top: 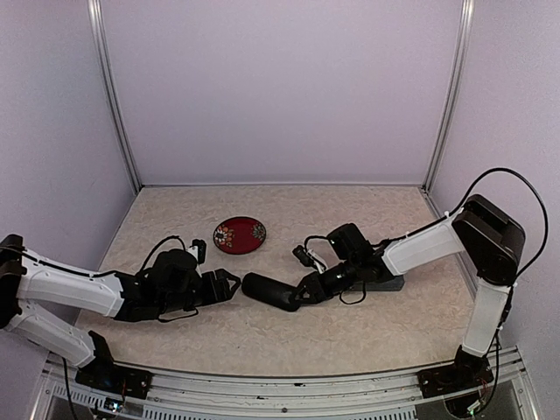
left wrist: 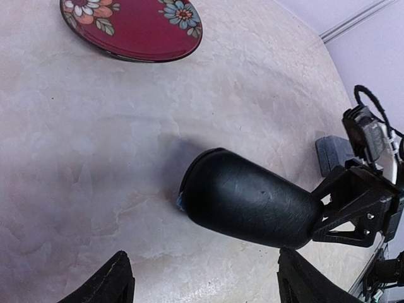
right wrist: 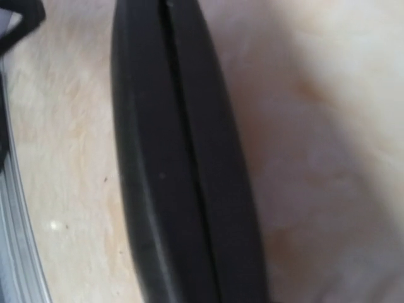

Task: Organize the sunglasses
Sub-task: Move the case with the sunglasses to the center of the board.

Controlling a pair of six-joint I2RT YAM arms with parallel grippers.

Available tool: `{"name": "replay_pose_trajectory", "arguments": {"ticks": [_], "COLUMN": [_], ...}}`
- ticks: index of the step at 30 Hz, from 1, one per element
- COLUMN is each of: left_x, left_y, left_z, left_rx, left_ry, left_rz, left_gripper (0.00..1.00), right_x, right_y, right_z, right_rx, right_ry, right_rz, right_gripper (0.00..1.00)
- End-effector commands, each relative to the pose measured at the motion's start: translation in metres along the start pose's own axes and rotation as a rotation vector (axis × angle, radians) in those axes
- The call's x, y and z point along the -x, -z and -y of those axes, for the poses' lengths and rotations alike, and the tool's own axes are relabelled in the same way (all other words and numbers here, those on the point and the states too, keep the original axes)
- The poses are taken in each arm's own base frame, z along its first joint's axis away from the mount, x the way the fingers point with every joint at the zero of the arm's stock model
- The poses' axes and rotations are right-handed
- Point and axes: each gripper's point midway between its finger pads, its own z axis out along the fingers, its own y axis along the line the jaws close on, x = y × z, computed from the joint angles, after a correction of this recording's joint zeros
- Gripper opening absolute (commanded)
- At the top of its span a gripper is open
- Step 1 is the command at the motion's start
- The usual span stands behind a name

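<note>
The sunglasses are out of view in every frame. A closed oblong black case lies on the table between the two arms. My right gripper is shut on its right end; in the left wrist view its black fingers clasp the end of the case. The right wrist view is filled by the case and its closed seam, and my own fingers do not show there. My left gripper is open just left of the case, with nothing between its fingertips. A bit of light-blue cloth peeks out at the case's left end.
A red flowered plate sits behind the left gripper; its rim shows in the left wrist view. A grey-blue case lies under the right forearm. The table's metal front rail runs along the near edge.
</note>
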Motion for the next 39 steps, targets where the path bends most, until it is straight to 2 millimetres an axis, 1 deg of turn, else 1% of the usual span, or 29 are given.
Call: {"name": "replay_pose_trajectory", "arguments": {"ticks": [1, 4, 9, 12, 14, 16, 17, 19, 22, 25, 28, 29, 31, 34, 36, 39], "left_x": [0.0, 0.0, 0.004, 0.008, 0.011, 0.019, 0.022, 0.031, 0.053, 0.084, 0.118, 0.129, 0.148, 0.172, 0.184, 0.195], "left_y": [-0.008, -0.01, -0.008, -0.006, -0.004, -0.001, 0.001, 0.005, 0.01, 0.021, 0.041, 0.048, 0.062, 0.083, 0.098, 0.114], "left_z": [0.011, 0.012, 0.014, 0.013, 0.011, 0.008, 0.004, -0.002, -0.01, -0.015, -0.019, -0.021, -0.026, -0.035, -0.04, -0.033], "left_rx": [-0.012, -0.007, -0.001, 0.012, 0.027, 0.055, 0.078, 0.119, 0.172, 0.227, 0.29, 0.308, 0.34, 0.37, 0.374, 0.316], "left_ry": [-0.013, -0.019, -0.026, -0.03, -0.037, -0.046, -0.059, -0.081, -0.104, -0.123, -0.144, -0.144, -0.138, -0.109, -0.079, -0.097], "left_rz": [-0.012, -0.015, -0.004, 0.006, 0.018, 0.045, 0.055, 0.078, 0.123, 0.195, 0.304, 0.338, 0.4, 0.489, 0.54, 0.58], "left_gripper": [0.76, 0.77, 0.78, 0.8, 0.83, 0.91, 0.94, 0.98, 0.99, 0.99, 0.99, 0.99, 0.99, 0.99, 0.99, 0.99], "right_x": [0.017, 0.018, 0.02, 0.021, 0.023, 0.027, 0.03, 0.037, 0.046, 0.057, 0.065, 0.069, 0.074, 0.079, 0.079, 0.077], "right_y": [0.013, 0.016, 0.019, 0.025, 0.032, 0.044, 0.051, 0.067, 0.093, 0.126, 0.166, 0.182, 0.207, 0.242, 0.262, 0.282], "right_z": [-0.003, 0.0, 0.003, 0.007, 0.01, 0.013, 0.013, 0.013, 0.013, 0.019, 0.025, 0.022, 0.02, 0.012, 0.006, -0.006], "right_rx": [-0.027, -0.055, -0.088, -0.132, -0.178, -0.243, -0.273, -0.343, -0.432, -0.565, -0.69, -0.719, -0.776, -0.836, -0.865, -0.875], "right_ry": [-0.028, -0.024, -0.013, -0.005, 0.009, 0.043, 0.062, 0.087, 0.13, 0.158, 0.164, 0.164, 0.165, 0.182, 0.175, 0.204], "right_rz": [0.078, 0.08, 0.079, 0.082, 0.092, 0.11, 0.124, 0.154, 0.201, 0.266, 0.354, 0.401, 0.474, 0.59, 0.664, 0.729], "right_gripper": [0.48, 0.55, 0.62, 0.68, 0.74, 0.81, 0.84, 0.9, 0.96, 0.99, 1.0, 1.0, 1.0, 1.0, 1.0, 1.0]}}
